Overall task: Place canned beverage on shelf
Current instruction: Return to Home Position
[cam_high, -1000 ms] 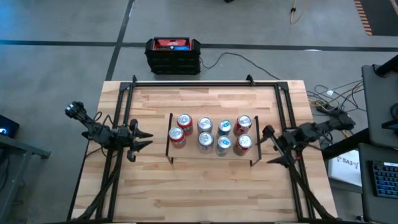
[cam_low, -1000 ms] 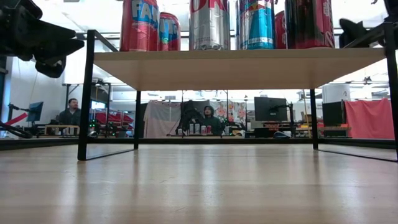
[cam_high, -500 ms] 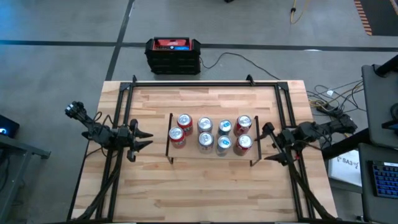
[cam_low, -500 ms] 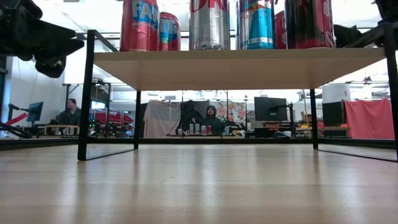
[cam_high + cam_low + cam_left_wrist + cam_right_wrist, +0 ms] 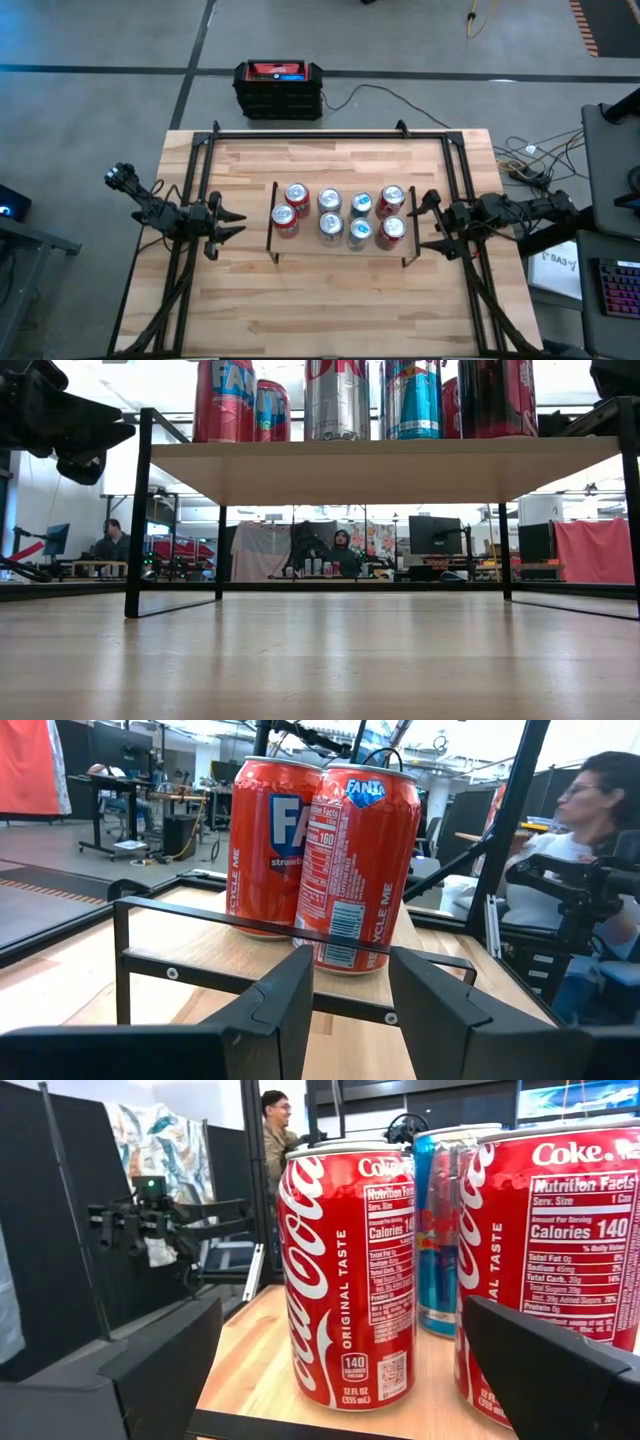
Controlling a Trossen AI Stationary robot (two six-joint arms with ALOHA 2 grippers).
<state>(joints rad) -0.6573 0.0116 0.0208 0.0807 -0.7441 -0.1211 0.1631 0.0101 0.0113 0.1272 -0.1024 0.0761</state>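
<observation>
From above: eight cans upright in two rows on the shelf, mid-table. Left gripper just off the shelf's left end, right gripper just off its right end, the left part shut, the right spread wide, both holding nothing.

At table height: shelf on black legs, cans on top.

Left wrist: two red Fanta cans beyond part-shut fingers.

Right wrist: red Coke cans and a blue can beyond wide-apart fingers.

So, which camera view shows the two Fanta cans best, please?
The left wrist view: both Fanta cans fill it, labels readable, standing on the shelf. The high view shows only their tops; the low view, their lower parts; the right wrist view, none.
</observation>
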